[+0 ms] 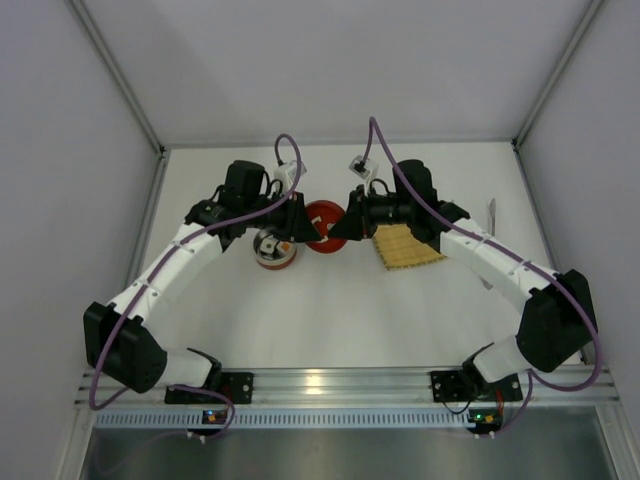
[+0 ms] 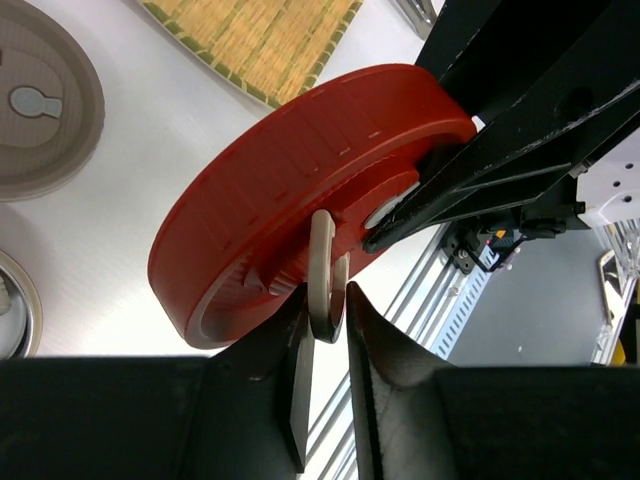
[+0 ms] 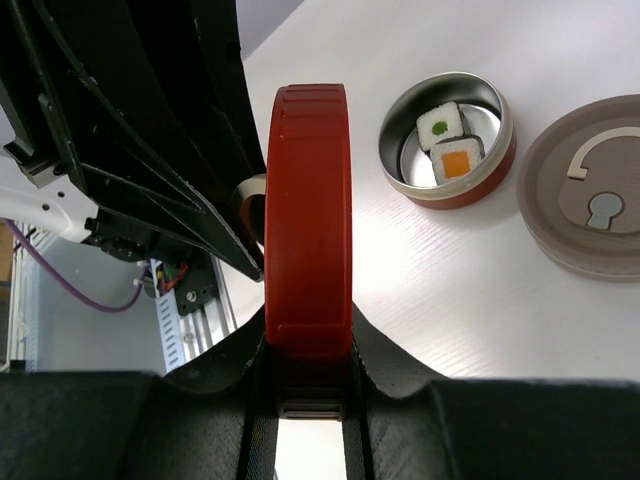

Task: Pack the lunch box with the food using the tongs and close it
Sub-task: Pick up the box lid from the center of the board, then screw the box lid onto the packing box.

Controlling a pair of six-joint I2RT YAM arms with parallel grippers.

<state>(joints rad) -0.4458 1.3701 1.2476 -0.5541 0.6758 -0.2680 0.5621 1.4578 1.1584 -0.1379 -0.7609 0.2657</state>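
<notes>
The lunch box's red lid hangs on edge above the table between both arms. My right gripper is shut on its rim. My left gripper is shut on the lid's beige loop handle. The lunch box, a round metal tin with a red band, stands open on the table. Inside it lie two sushi pieces, one with a green centre and one with an orange centre. The slim silvery tongs lie at the far right of the table, away from both grippers.
A yellow bamboo mat lies just right of the lid, under my right arm. A flat grey-brown disc with a keyhole-shaped mark rests on the table beside the lunch box. White walls close off the back and both sides.
</notes>
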